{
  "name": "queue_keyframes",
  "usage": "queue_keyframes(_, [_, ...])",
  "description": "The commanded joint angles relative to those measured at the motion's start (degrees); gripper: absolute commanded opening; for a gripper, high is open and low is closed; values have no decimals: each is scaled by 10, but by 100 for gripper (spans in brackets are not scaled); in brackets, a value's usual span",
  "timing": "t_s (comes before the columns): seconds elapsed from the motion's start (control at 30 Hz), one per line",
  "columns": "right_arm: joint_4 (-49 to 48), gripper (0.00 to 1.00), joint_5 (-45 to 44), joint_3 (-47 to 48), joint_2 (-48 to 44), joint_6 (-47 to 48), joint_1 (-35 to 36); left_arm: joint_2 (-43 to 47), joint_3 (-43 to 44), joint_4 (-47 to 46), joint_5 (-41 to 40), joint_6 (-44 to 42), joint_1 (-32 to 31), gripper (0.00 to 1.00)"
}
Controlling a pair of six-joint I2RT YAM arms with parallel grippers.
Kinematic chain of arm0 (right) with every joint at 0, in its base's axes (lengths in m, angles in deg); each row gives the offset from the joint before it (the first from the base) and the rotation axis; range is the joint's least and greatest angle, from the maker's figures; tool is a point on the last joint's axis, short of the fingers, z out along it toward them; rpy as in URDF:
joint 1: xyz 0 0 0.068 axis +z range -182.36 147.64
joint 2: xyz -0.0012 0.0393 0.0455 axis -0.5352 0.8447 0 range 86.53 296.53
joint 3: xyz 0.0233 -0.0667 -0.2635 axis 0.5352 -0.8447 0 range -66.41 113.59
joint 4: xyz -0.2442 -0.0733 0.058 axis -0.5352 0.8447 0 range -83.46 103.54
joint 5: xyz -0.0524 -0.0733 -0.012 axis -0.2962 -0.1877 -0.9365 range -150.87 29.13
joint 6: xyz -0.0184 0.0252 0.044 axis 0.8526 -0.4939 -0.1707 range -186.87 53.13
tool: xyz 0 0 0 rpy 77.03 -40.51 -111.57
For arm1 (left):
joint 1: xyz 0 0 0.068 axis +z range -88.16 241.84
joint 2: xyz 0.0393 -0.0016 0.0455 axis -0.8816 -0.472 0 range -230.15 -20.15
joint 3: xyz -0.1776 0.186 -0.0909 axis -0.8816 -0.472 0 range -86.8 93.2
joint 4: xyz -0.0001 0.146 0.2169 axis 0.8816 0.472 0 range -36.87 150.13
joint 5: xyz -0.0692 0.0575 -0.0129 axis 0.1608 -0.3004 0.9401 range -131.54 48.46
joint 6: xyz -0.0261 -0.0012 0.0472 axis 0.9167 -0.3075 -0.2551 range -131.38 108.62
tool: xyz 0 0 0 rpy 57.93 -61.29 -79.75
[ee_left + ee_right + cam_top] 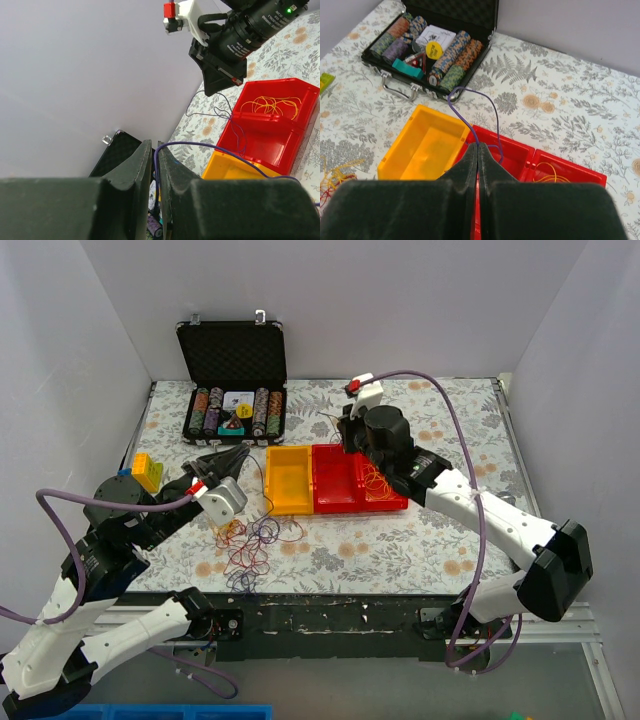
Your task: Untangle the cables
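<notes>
The tangle of thin red, orange, purple and blue cables (248,545) lies on the floral table in front of the bins; its edge shows in the right wrist view (334,174). My left gripper (238,457) (156,152) is shut on a thin purple cable (200,144), held above the table near the yellow bin (287,480). My right gripper (343,432) (478,147) is shut on the same kind of purple cable (460,117), which loops above the middle red bin (338,476). Yellow cables (376,481) (272,105) lie in the right red bin.
An open black case of poker chips (236,405) (432,47) stands at the back left. A yellow block (147,472) sits at the left. The yellow bin (422,145) holds nothing. White walls close in on three sides.
</notes>
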Motion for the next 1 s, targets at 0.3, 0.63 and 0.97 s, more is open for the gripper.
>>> queue_keyframes(0.3, [-38,1,22,-106,48,-52,-2,-2,-1,4,8,-6,2,10])
queue_keyframes(0.63, [-39,1,54,-61,157,-76,-5,-8,1,4,12,-7,2,10])
queue_keyframes(0.97, [-32,60,37,-31,128,-96,-17,-28,-17,-7,33,-13,2,10])
